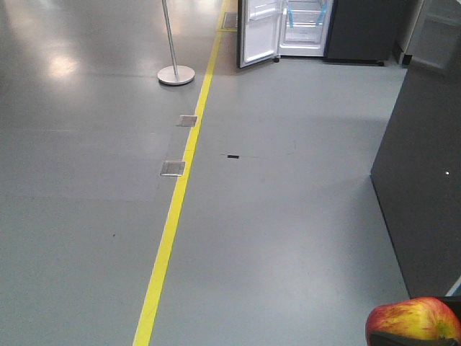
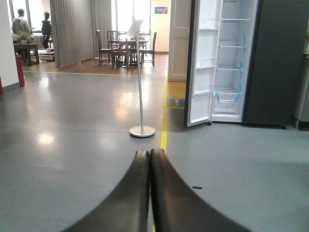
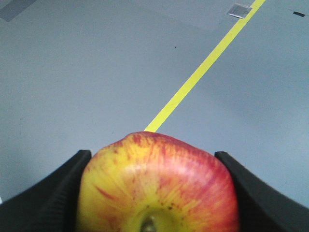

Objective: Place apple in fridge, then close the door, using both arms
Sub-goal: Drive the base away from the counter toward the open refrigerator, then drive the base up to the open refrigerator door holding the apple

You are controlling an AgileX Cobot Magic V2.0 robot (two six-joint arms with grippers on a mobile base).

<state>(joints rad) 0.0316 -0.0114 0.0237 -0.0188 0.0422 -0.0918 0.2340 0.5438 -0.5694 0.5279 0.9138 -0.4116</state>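
Low in the right corner of the front view, the apple (image 1: pixel 412 321), red streaked with yellow, sits clamped in the right pincer (image 3: pixel 152 157), whose two black fingers (image 3: pixel 58 193) press against its sides, spread only as wide as the fruit. Beneath it lies grey floor (image 1: pixel 288 238), crossed by a yellow line (image 1: pixel 176 216) running from the bottom edge toward the top of the frame past two small metal floor plates (image 1: pixel 173 168). Far across that floor, at the top of the frame, the fridge (image 1: pixel 306 29) stands with its door (image 1: pixel 258 32) swung wide, white inner face and clear bins showing, blue tape marking the white shelves. The apple is well apart from it. The left pincer (image 2: pixel 149 157) is closed tight, finger against finger, holding nothing, and points toward the fridge. A pole on a round base (image 2: pixel 141 96) stands just left of the yellow line; a dark grey cabinet (image 1: pixel 425 180) fills the right edge of the front view.
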